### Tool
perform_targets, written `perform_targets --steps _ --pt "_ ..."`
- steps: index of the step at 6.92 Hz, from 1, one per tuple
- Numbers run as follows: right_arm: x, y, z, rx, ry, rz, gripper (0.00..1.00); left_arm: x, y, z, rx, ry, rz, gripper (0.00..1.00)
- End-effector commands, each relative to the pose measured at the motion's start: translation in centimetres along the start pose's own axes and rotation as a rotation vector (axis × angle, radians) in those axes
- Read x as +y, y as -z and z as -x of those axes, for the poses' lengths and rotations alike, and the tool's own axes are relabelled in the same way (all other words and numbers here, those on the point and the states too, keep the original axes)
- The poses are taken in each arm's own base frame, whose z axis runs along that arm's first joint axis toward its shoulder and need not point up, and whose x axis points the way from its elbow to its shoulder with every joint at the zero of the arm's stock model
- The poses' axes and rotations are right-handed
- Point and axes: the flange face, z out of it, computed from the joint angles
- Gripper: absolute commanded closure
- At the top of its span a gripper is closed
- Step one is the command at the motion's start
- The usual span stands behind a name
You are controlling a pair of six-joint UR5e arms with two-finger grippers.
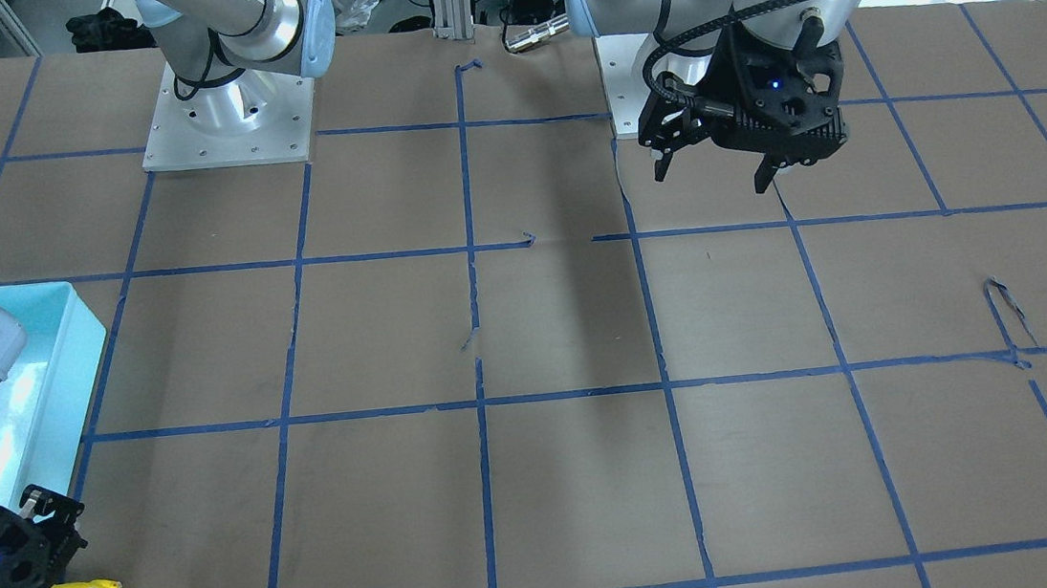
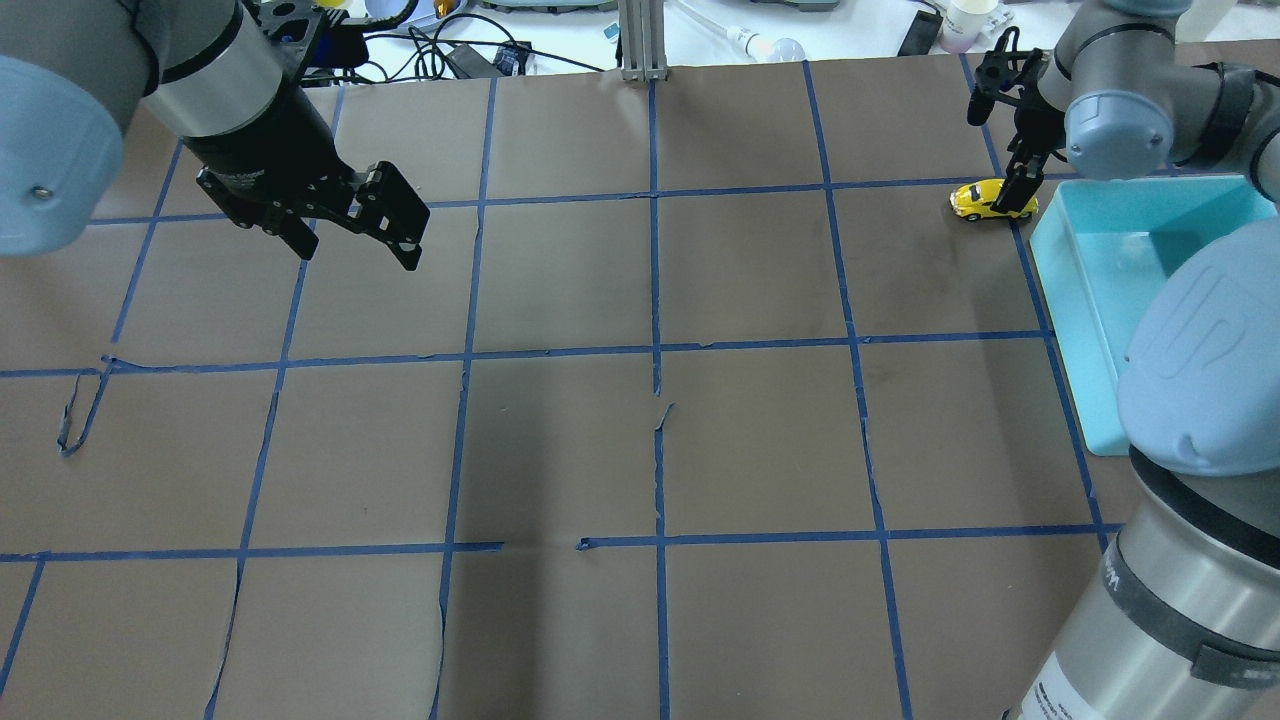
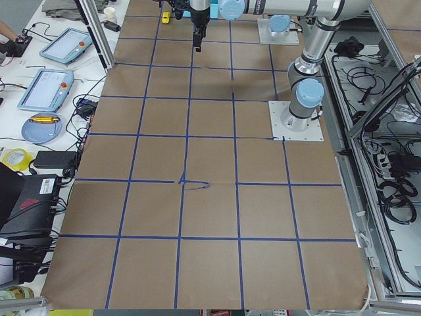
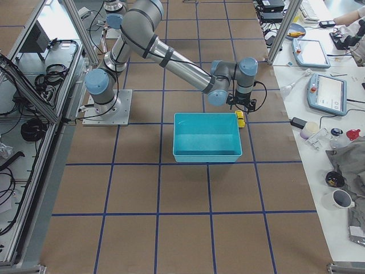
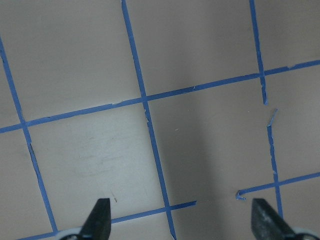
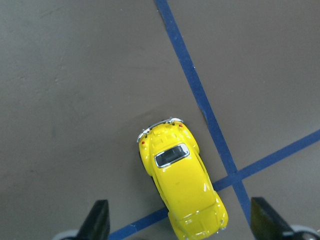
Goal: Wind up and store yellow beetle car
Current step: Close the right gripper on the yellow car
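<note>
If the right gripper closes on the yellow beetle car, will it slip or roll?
The yellow beetle car looks glossy and rounded, so it may slip between the fingers. It stands on its wheels, so a nudge would probably roll it.

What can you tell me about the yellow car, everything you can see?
Small, glossy yellow, beetle-shaped car with a dark silver-trimmed rear window, chrome bumper and tiny red tail lights. It stands on its wheels on the brown table, across a blue tape line, just outside the teal bin. The open right pincer hangs over it, not touching.
</note>
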Motion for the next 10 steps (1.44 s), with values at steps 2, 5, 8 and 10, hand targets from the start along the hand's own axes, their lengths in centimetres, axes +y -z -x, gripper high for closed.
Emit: perform_targets --steps 2,5,8,10 --pt "0.0 -2.3 0.0 -0.021 0.053 -0.003 0.00 -0.1 0.4 0.6 -0.002 0.007 -0.011 0.00" --pt "-0.1 -2.5 -0.4 0.007 0.057 -0.008 0.00 -0.1 0.5 1.0 -0.001 0.016 -0.015 0.00" --pt "-0.2 -4.5 -0.2 -0.023 0.085 -0.018 0.16 -0.1 0.7 1.1 -0.003 0.014 -0.019 0.00" --pt "-0.1 -3.8 -0.3 -0.012 0.080 -0.007 1.00 -0.1 0.6 1.1 -0.002 0.014 -0.018 0.00"
